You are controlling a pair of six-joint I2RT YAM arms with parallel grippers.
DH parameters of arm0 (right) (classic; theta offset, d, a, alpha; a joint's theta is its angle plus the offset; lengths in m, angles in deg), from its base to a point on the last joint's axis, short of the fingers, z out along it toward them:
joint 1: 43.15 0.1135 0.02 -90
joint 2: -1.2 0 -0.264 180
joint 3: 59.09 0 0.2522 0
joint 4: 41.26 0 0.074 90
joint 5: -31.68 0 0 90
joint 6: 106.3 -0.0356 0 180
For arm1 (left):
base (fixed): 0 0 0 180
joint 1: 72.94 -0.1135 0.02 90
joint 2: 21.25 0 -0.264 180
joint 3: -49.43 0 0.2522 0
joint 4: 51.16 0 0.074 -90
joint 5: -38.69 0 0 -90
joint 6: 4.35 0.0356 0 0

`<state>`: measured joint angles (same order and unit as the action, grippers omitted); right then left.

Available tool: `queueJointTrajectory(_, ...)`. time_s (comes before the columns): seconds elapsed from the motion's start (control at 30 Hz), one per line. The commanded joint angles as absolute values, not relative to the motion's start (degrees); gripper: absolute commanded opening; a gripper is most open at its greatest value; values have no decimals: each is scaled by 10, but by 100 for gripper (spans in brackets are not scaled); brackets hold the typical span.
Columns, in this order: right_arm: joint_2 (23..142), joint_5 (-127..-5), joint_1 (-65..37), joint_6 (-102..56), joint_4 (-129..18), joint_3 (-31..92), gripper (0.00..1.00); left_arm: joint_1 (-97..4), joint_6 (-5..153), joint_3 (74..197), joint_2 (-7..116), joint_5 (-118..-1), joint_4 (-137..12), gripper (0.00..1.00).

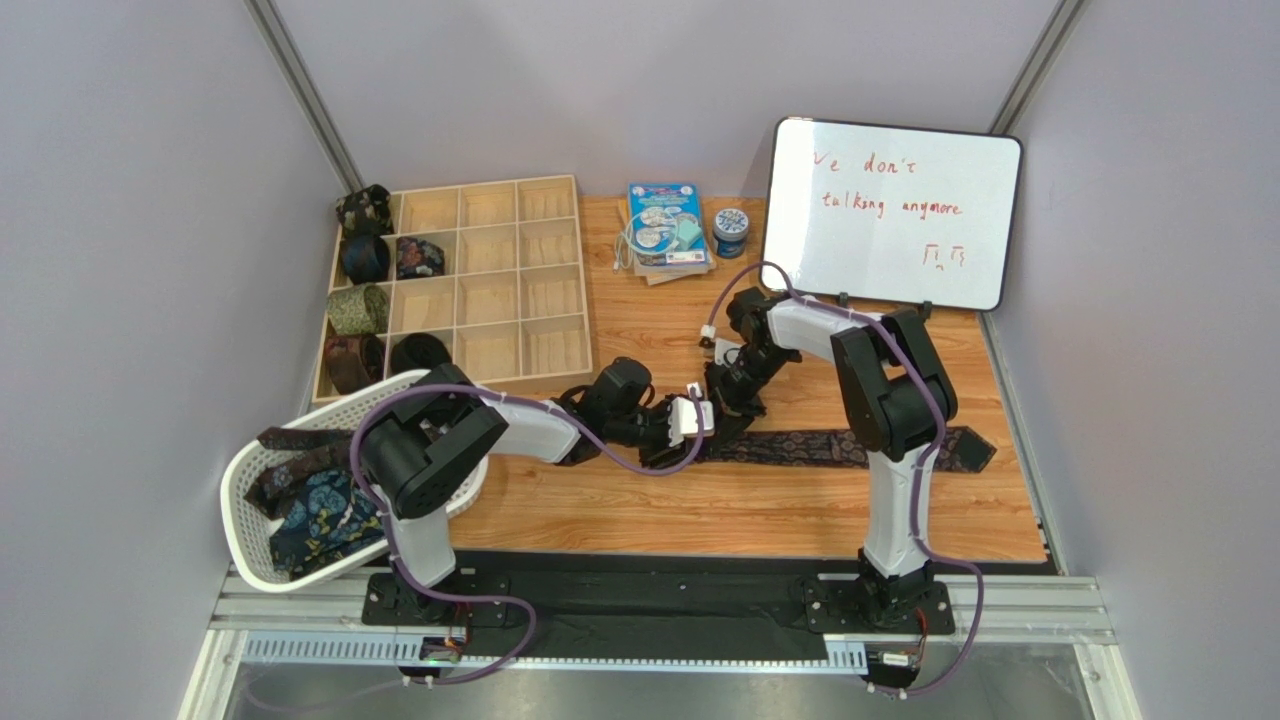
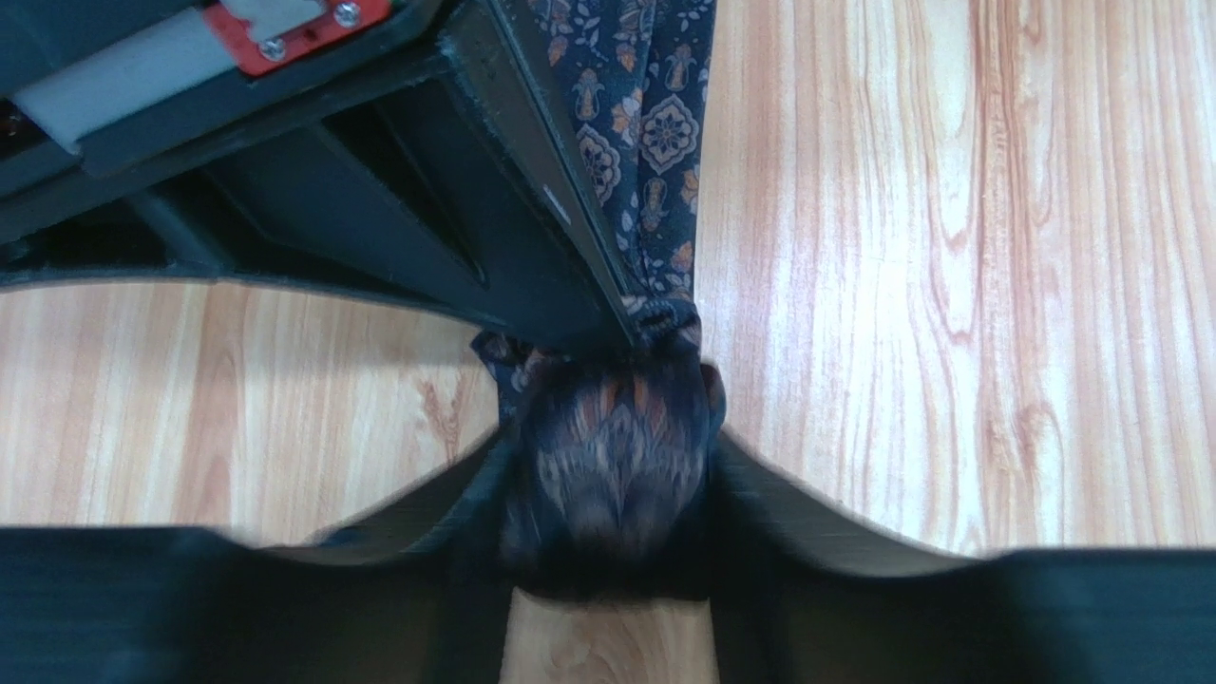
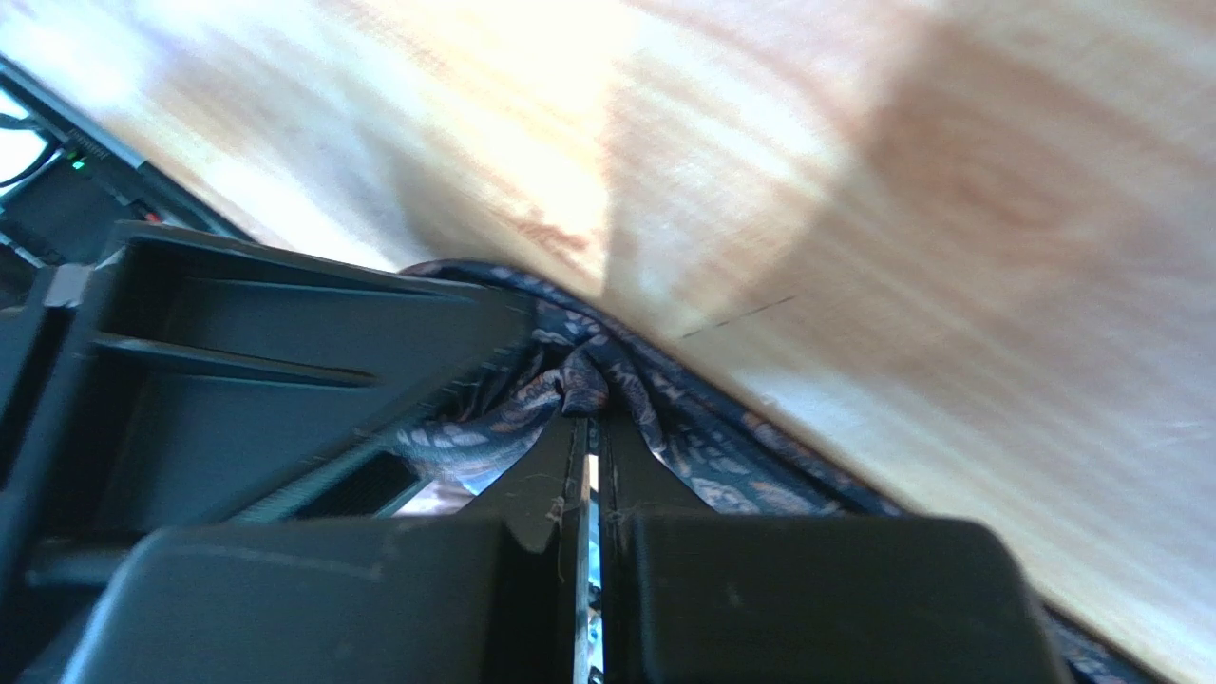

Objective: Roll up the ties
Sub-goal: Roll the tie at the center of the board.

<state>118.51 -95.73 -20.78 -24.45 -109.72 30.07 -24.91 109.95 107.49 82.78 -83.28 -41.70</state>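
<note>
The long tie [image 1: 857, 447] lies flat on the table [image 1: 751, 510], in front of the whiteboard [image 1: 894, 210]. Its wide pointed tip is the part farthest right. From above, its other end is hidden under the two grippers, which meet below the whiteboard's left edge.

The left wrist camera shows that end as a small rolled end [image 2: 614, 456]. It is dark and blurry, so its pattern is hard to make out. The roll sits right between the left gripper's [image 1: 694, 417] fingers [image 2: 828, 570]. They are partly closed and squeeze it from both sides. The flat strip runs away from the roll across the wood and is cut off at the edge of the picture.

The right gripper [image 1: 732, 393] is closed, with its two fingers pressed almost together. Its tips touch a bunched bit of the tie just beside the roll. I cannot tell if any cloth is caught between them. In the right wrist picture the table is washed out and blurry.

Left of the whiteboard is a wooden tray [image 1: 519, 270] with rolled ties [image 1: 358, 311] in its left boxes. Farther left of the whiteboard and nearer the arms, a white basket [image 1: 238, 503] holds loose ties [image 1: 316, 510], partly hidden by the left arm.
</note>
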Motion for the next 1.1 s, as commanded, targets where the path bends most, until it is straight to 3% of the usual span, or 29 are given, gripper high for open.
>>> queueJointTrajectory(0.0, 1222, -872, -209, -241, -1061, 304, 0, -256, 1067, 1059, 791, -842, -448, 68)
queueJointTrajectory(0.1, 1232, -859, -209, -244, -1055, 300, 0, -265, 1051, 1048, 762, -838, -434, 74)
queueJointTrajectory(0.27, 1239, -854, -209, -244, -1052, 302, 0, -272, 1032, 1030, 754, -842, -373, 73)
queueJointTrajectory(0.4, 1241, -854, -209, -243, -1049, 304, 0, -272, 1004, 1042, 766, -856, -340, 55)
queueJointTrajectory(0.67, 1246, -883, -209, -250, -1051, 315, 0, -258, 985, 1100, 807, -864, -337, 37)
queueJointTrajectory(0.93, 1235, -921, -209, -240, -1052, 311, 0, -221, 1051, 1096, 862, -814, -377, 45)
queueJointTrajectory(1.07, 1226, -938, -209, -231, -1062, 312, 0, -209, 1076, 1084, 870, -771, -427, 39)
